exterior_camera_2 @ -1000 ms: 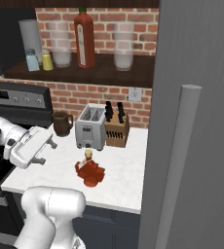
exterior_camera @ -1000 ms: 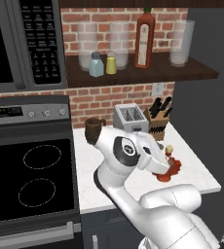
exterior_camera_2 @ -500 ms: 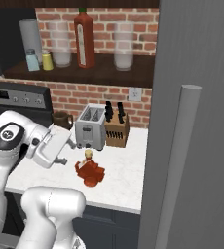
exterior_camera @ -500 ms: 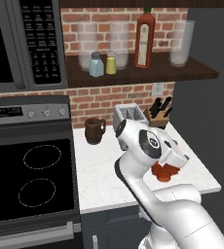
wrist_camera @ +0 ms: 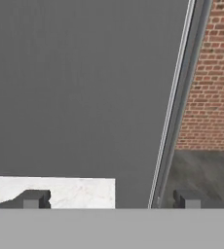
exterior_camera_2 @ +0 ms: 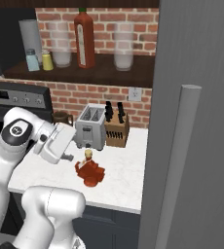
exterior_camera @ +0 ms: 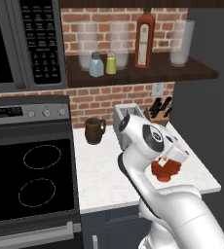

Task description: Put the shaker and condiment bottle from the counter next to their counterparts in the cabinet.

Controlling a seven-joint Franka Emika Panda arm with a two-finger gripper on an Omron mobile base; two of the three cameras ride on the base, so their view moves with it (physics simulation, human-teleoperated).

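Right base view: we are swinging our end effector (exterior_camera_2: pixel 69 156), wide open and empty, closer beside the condiment bottle (exterior_camera_2: pixel 90 171) on the desk (exterior_camera_2: pixel 121 180), nearing a grasp.

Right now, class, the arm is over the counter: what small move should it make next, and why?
Probably turn the hand down toward the condiment bottle and lower onto it. The yellow shaker already stands on the cabinet beside the pale blue shaker, while the bottle sits on the counter. The gripper is open, empty, and facing a grey panel.
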